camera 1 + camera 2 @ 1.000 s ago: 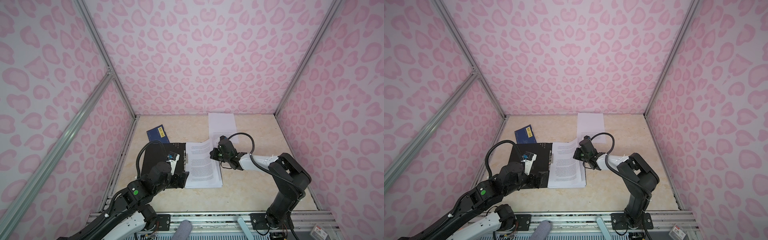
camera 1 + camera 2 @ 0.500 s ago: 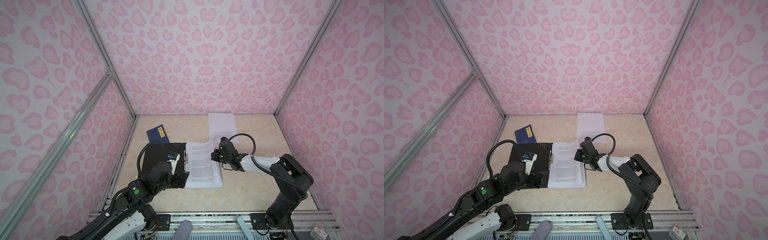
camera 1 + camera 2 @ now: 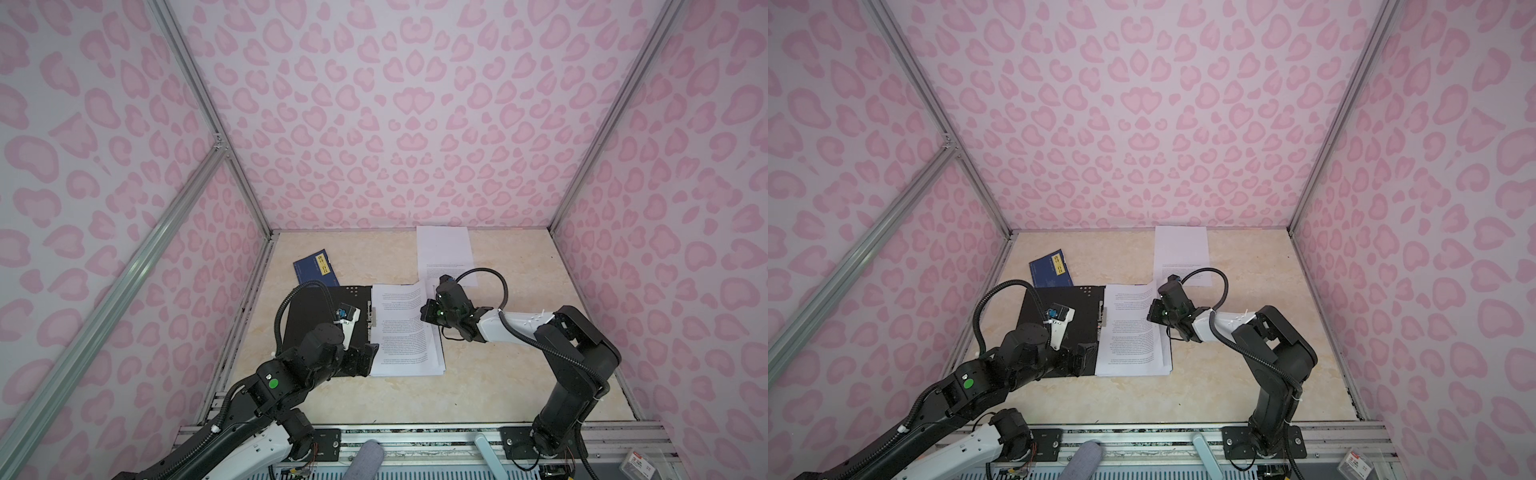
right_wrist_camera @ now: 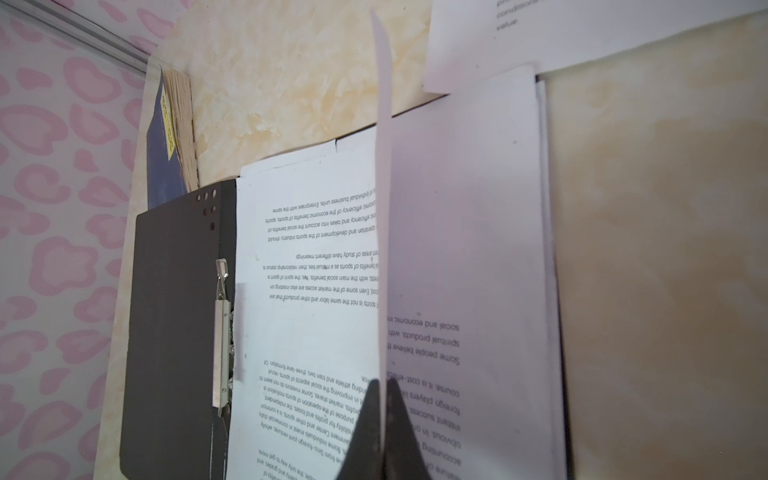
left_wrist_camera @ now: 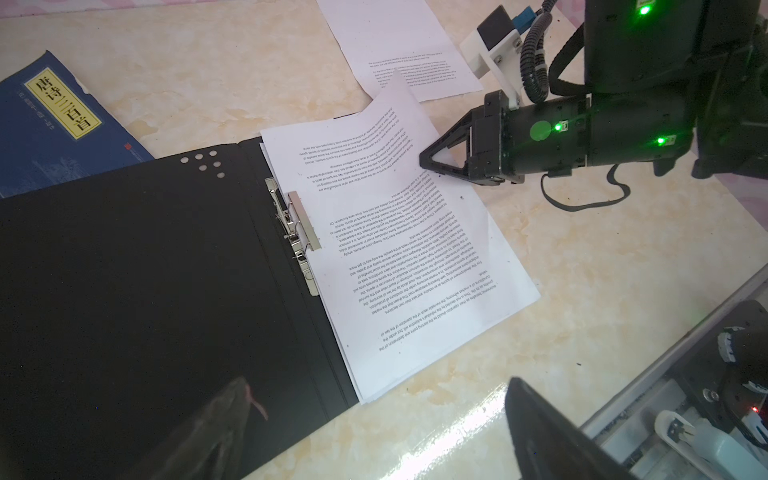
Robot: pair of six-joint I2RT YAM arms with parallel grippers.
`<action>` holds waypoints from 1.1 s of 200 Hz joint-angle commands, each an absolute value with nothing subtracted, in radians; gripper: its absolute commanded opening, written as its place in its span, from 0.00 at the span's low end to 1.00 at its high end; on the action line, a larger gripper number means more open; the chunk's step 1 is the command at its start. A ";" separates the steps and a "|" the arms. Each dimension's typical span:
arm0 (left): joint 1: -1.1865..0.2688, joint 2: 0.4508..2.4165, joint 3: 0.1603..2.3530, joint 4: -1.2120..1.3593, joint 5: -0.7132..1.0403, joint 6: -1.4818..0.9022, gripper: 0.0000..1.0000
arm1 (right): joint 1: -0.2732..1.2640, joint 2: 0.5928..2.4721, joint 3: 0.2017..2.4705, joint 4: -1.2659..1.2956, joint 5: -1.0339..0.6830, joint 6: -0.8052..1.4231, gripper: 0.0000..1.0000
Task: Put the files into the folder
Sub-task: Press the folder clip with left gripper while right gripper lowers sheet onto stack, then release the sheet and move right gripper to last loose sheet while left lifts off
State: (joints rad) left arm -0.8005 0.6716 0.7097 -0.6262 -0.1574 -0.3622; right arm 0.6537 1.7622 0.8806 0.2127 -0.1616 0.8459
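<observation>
The folder [image 3: 307,307] [image 3: 1084,316] lies open on the table, black inside, with its metal clip [image 5: 297,224] [image 4: 222,332] at the spine. A stack of files [image 3: 399,345] [image 3: 1133,345] [image 5: 407,270] rests on its right half. My right gripper [image 3: 424,311] [image 3: 1149,312] [image 5: 424,160] [image 4: 382,384] is shut on the right edge of the top sheet [image 4: 384,208], which stands lifted and curled. My left gripper [image 3: 368,357] [image 3: 1086,359] [image 5: 376,382] hangs open over the folder's front edge, holding nothing. One more sheet [image 3: 444,249] [image 3: 1181,249] lies flat at the back.
A small dark-blue booklet [image 3: 313,270] [image 5: 54,129] with a yellow label lies behind the folder's left half, near the left wall. Pink patterned walls close in three sides. A metal rail [image 3: 415,432] runs along the front edge.
My right gripper has shifted only slightly, still holding the sheet's edge. The left arm has stayed where it was.
</observation>
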 commanded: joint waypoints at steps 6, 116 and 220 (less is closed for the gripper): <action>-0.799 0.675 0.712 -0.622 -0.156 -0.351 0.97 | 0.658 1.771 0.884 0.223 -0.158 0.851 0.00; -0.800 0.683 0.711 -0.624 -0.160 -0.351 0.97 | 0.680 1.679 0.827 0.143 -0.043 0.853 0.68; -0.799 0.701 0.711 -0.626 -0.185 -0.348 0.97 | 0.534 1.704 1.071 -0.242 0.004 0.599 0.82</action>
